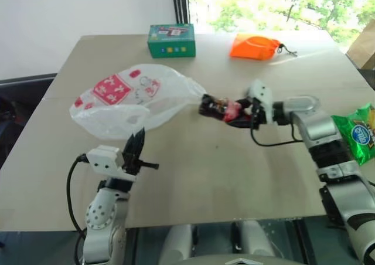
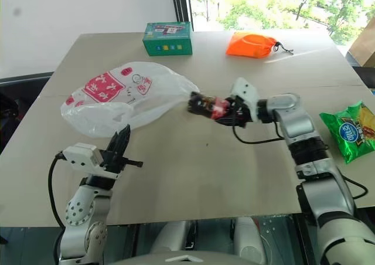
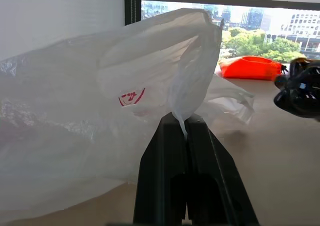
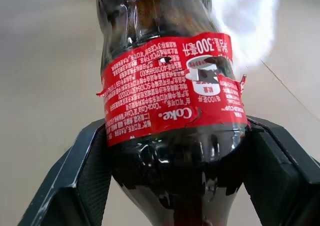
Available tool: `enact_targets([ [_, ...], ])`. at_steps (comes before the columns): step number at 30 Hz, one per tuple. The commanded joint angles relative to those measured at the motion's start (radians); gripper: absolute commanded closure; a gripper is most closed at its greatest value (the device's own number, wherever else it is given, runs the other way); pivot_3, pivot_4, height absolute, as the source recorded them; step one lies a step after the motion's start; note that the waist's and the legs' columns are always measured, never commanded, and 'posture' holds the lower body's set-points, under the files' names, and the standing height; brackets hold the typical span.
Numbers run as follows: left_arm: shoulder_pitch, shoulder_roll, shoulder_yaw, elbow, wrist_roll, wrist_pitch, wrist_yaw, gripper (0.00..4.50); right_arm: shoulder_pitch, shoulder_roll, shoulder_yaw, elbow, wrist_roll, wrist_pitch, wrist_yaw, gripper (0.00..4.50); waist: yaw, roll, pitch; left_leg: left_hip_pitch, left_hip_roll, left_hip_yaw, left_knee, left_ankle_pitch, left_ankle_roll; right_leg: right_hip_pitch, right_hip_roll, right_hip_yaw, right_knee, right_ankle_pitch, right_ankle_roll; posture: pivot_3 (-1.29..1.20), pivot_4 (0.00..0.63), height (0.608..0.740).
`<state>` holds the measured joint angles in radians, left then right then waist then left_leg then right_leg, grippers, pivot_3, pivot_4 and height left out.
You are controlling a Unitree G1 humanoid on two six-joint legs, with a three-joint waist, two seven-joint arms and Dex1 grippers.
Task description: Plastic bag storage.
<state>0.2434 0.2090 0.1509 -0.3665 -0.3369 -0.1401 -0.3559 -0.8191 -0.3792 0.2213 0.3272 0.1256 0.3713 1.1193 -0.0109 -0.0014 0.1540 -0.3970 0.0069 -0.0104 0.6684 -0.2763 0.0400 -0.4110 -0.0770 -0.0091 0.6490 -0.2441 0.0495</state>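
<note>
Meanwhile, pinching a thin fold of the crinkly translucent white plastic bag with red printed panel [image 1: 132, 98] between the fully clenched jaws of the left gripper [image 1: 136, 150], low over the near part of the beige counter [image 1: 193, 177]. Clasping a dark cola bottle with a red label [image 4: 170, 101] in the wide-set jaws of the right gripper [image 1: 234, 114], bottle pointing into the bag's gathered mouth, above mid-counter. Reaching leftward with the right arm, wrist bent. Lying farther back: green box [image 1: 171, 40], orange drawstring pouch [image 1: 254, 47]; green snack packet [image 1: 360, 133] at the right edge.
</note>
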Motion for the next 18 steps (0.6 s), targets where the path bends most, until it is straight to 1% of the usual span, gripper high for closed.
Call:
enact_targets([
  [1, 0.020, 0.016, -0.019, -0.040, 0.006, -0.023, -0.037, 4.50, -0.107, 0.099, 0.023, -0.012, -0.020, 0.002, -0.092, 1.43, -0.004, 0.000, 0.001, 0.000, -0.001, 0.000, 0.000, 0.000, 0.000, -0.001, -0.001, 0.000, 0.001, 0.000, 0.000, 0.00, 0.150, 0.740],
  [5, 0.040, 0.021, -0.031, -0.044, 0.000, -0.037, -0.067, 4.50, -0.182, 0.173, 0.110, 0.138, -0.128, -0.109, -0.160, 1.43, -0.001, 0.000, 0.001, 0.000, -0.002, 0.001, 0.000, 0.002, -0.003, -0.002, -0.001, 0.000, 0.002, 0.000, 0.000, 0.00, 0.150, 0.740],
  [7, 0.049, 0.029, -0.040, -0.045, 0.004, -0.044, -0.085, 4.50, -0.218, 0.211, 0.134, 0.219, -0.162, -0.155, -0.191, 1.43, 0.000, -0.001, 0.002, 0.000, -0.002, 0.000, 0.000, 0.002, -0.004, -0.002, -0.001, 0.000, 0.002, 0.000, 0.000, 0.00, 0.150, 0.740],
  [9, 0.052, 0.029, -0.040, -0.047, -0.009, -0.046, -0.093, 4.50, -0.239, 0.219, 0.189, 0.280, -0.222, -0.222, -0.183, 1.43, -0.001, -0.001, 0.002, -0.001, -0.002, 0.001, 0.000, 0.002, -0.004, -0.002, -0.001, 0.000, 0.002, 0.000, 0.000, 0.00, 0.150, 0.740],
  [11, 0.048, 0.026, -0.035, -0.050, -0.020, -0.043, -0.093, 4.50, -0.246, 0.219, 0.234, 0.321, -0.270, -0.276, -0.168, 1.43, -0.002, -0.001, 0.002, -0.001, -0.003, 0.001, 0.000, 0.002, -0.004, -0.002, -0.001, 0.000, 0.002, 0.000, 0.000, 0.00, 0.150, 0.740],
  [15, 0.029, 0.023, -0.057, -0.067, -0.017, -0.036, -0.093, 4.50, -0.233, 0.249, 0.298, 0.352, -0.337, -0.321, -0.172, 1.43, -0.006, -0.001, 0.002, 0.000, -0.003, 0.001, 0.000, 0.002, -0.004, -0.003, -0.001, 0.000, 0.003, 0.000, 0.000, 0.00, 0.150, 0.740],
  [18, 0.052, 0.027, -0.118, -0.081, -0.011, -0.032, -0.130, 4.50, -0.241, 0.323, 0.300, 0.382, -0.356, -0.323, -0.220, 1.43, -0.013, -0.001, 0.002, 0.001, -0.002, 0.002, 0.000, 0.002, -0.004, -0.003, 0.001, 0.001, 0.005, 0.000, 0.000, 0.00, 0.150, 0.740],
])
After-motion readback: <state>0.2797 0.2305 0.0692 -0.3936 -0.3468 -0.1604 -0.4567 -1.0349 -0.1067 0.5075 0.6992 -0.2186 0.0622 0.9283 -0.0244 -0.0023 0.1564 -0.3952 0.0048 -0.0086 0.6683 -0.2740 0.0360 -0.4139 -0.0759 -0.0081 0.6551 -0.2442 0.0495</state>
